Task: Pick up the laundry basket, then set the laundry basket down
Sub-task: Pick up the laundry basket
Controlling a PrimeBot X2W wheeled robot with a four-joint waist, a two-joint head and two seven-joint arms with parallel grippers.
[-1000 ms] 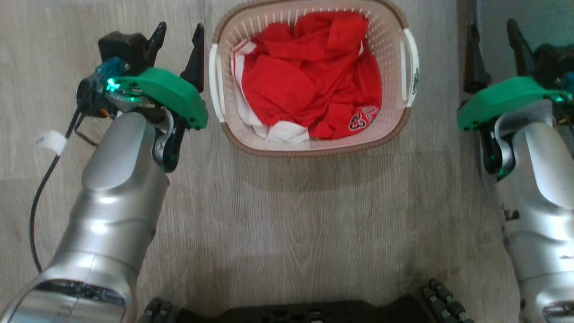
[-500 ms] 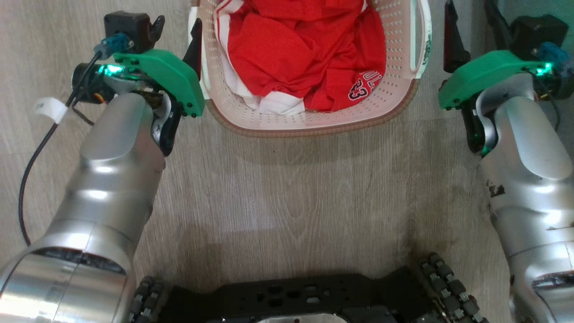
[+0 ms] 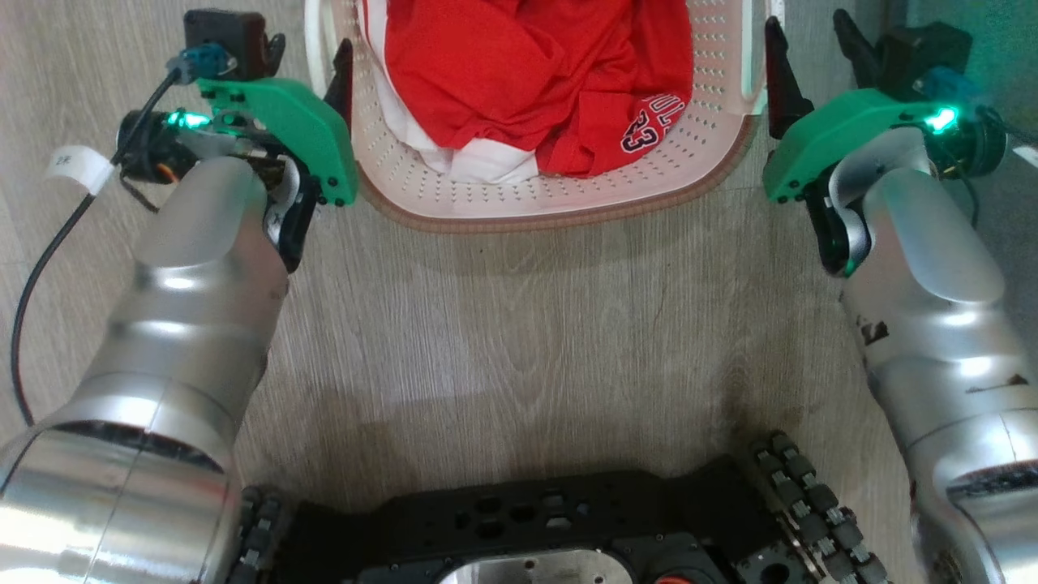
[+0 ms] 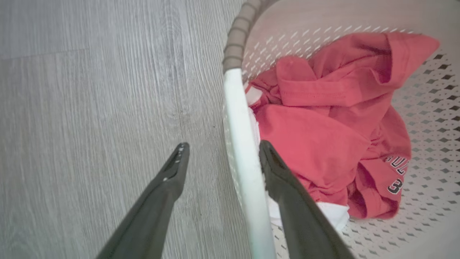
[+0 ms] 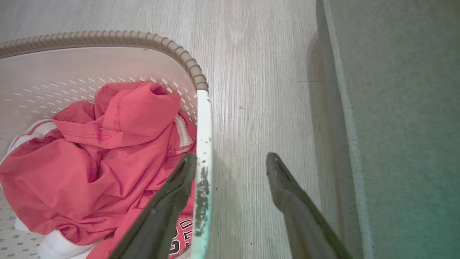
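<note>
The laundry basket (image 3: pixel 559 203) sits on the floor (image 3: pixel 519 324) between the arms. The left gripper (image 4: pixel 222 145) and right gripper (image 5: pixel 231 156) have jaws open astride its white handles (image 4: pixel 243 144): stiff, probably light, best gripped there evenly.

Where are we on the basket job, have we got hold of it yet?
Done: the approach, with a hand at each side of the laundry basket. In hand: the left hand straddles the left handle and the right hand the right handle, one finger inside, one outside, both open, so no grip yet. Left: close, lift, then set it down.
</note>
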